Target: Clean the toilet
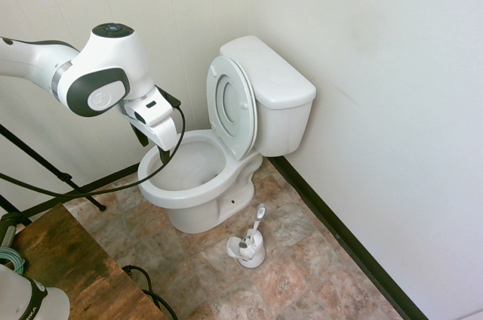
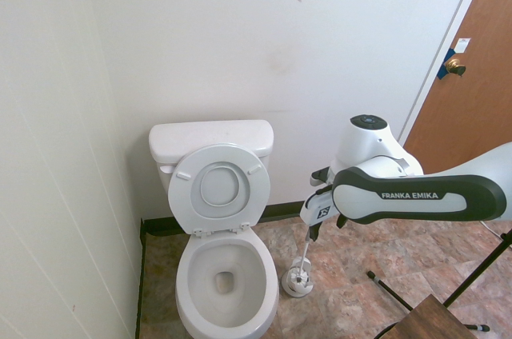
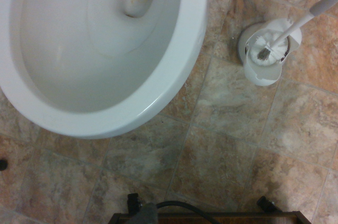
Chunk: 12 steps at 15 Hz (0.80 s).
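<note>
The white toilet (image 1: 198, 184) stands against the back wall, its seat and lid (image 1: 232, 105) raised against the tank (image 1: 275, 82). The bowl (image 2: 226, 279) is uncovered and holds nothing. My gripper (image 1: 152, 146) hangs above the floor just to the side of the bowl, pointing down, open with nothing between its fingers. The second exterior view shows the gripper (image 2: 324, 229) to the right of the toilet, above the brush. The wrist view looks down on the toilet's bowl rim (image 3: 174, 71).
A white toilet brush (image 1: 253, 231) stands in its small holder (image 3: 264, 60) on the tiled floor beside the bowl. A wooden table (image 1: 72, 275) is near the arm's base. A brown door (image 2: 480, 75) lies to the right; a dark baseboard (image 1: 339, 233) lines the wall.
</note>
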Motion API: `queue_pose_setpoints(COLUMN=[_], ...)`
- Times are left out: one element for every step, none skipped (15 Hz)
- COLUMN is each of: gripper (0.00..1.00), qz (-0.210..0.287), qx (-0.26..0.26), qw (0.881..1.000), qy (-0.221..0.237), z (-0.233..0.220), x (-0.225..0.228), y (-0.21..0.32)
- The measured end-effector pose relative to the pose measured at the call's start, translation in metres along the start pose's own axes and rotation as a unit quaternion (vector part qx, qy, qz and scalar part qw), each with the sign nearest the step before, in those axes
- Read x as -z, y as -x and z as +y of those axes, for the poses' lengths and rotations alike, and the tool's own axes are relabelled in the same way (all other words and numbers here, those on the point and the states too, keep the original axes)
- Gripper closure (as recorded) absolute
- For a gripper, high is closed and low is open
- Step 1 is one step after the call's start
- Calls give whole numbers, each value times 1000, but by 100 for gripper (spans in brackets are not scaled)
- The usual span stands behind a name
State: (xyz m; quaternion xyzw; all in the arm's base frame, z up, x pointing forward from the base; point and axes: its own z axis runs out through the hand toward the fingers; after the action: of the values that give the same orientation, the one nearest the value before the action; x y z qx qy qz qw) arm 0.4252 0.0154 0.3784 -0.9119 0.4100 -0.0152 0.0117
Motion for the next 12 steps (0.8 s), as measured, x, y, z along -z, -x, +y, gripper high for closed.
queue_pose_setpoints(gripper=[0, 0, 0, 0, 0, 0, 0, 0, 0, 0, 0, 0], qz=[0, 1, 6, 12, 18, 22, 26, 29, 30, 35, 36, 35], qx=[0, 0, -4, -11, -21, -33, -46, -60, -74, -91, -109, -125], qw=[1000, 1000, 1000, 1000, 1000, 999, 999, 998, 997, 995, 993, 991], qy=[0, 1, -1, -3, -6, -10, -13, -16, -19, -21, -20, -17], z=[0, 0, -1, -2, -3, -4, -5, -7, -8, -9, -10, -10], x=[0, 0, 0, 1, 1, -1, -3, -7, -11, -18, -27, -39], y=[0, -1, -3, -6, -14, -24, -39, -55, -72, -91, -110, -130])
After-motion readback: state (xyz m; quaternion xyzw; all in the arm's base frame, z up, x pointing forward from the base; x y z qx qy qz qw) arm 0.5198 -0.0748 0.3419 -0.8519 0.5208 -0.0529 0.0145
